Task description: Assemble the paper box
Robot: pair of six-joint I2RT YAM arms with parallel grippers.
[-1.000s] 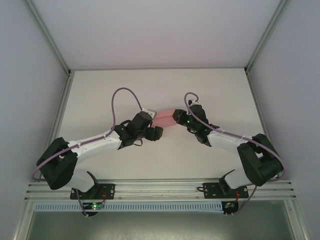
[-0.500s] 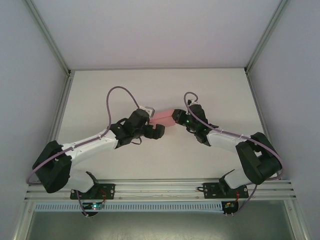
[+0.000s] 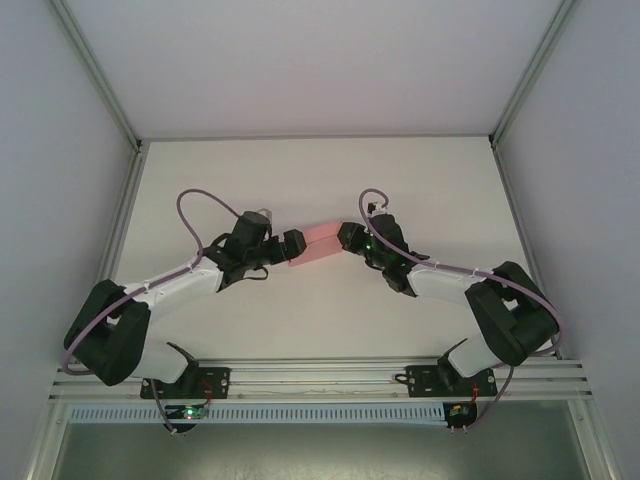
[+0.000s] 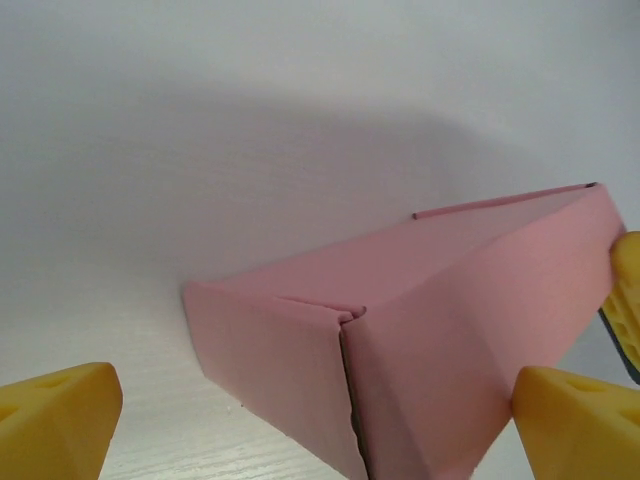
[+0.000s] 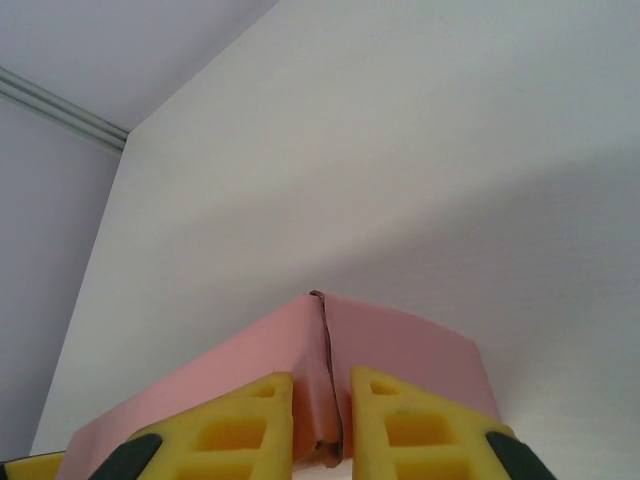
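Top external: both arms inward, right tool (image 3: 345,238) tight on paper box (image 3: 316,243) (left tool (image 3: 282,238) wide apart).

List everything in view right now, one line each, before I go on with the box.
paper box: one, pink, folded up, mid-table between the two arms
table: one, white, beneath the box
walls: three, pale grey, behind and at both sides of the table
rails: one set, silver, across the near edge by the arm bases
cables: two, purple, one looping off each arm
left arm: one, black and white, reaching in from the left
right arm: one, black and white, reaching in from the right
left jaws: one pair, yellow tips, wide open either side of the box's end
right jaws: one pair, yellow tips, pinched on the box's end seam
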